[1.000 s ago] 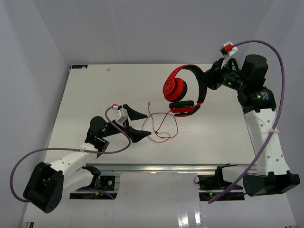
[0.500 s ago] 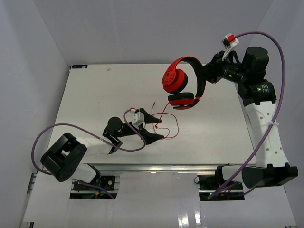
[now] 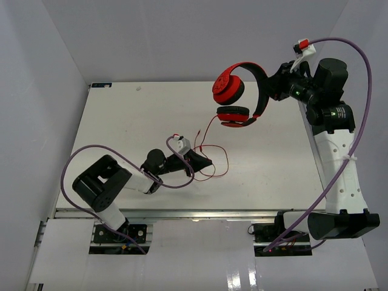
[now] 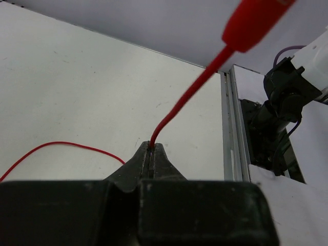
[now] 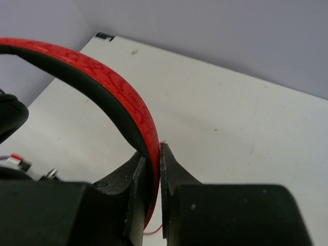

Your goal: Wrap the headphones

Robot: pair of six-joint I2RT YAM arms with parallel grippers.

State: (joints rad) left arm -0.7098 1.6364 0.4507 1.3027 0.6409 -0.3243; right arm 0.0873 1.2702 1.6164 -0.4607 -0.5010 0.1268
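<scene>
Pinching the thin red cable (image 4: 189,92), my left gripper (image 4: 152,148) has its jaws pressed together with nothing but that cord between the tips. It sits well above the white table (image 3: 121,121), close to the front edge, so the metal rail there runs just behind me on the near side. Left of this gripper and beyond it the tabletop is bare all the way to the left and far edges, which is my widest room. My own left arm is folded back tightly, with its purple cable (image 3: 91,151) looping over it.

From my left tips the cord climbs up and to the right, blurring as it nears the wrist camera. A slack loop of it lies on the table just right of the gripper, towards the middle.

Further right, the headphones (image 3: 239,100) hang in the air, clear of the table. Their two round ear cups (image 3: 228,89) sit left of my right gripper (image 3: 271,91), one above the other.

My right gripper is clamped on the black-and-red headband (image 5: 102,77), both jaws tight against the band, which arcs away up and to the left. This gripper is raised over the far right part of the table, and the right wall stands near behind the arm. Open room lies leftward and toward the near edge.
</scene>
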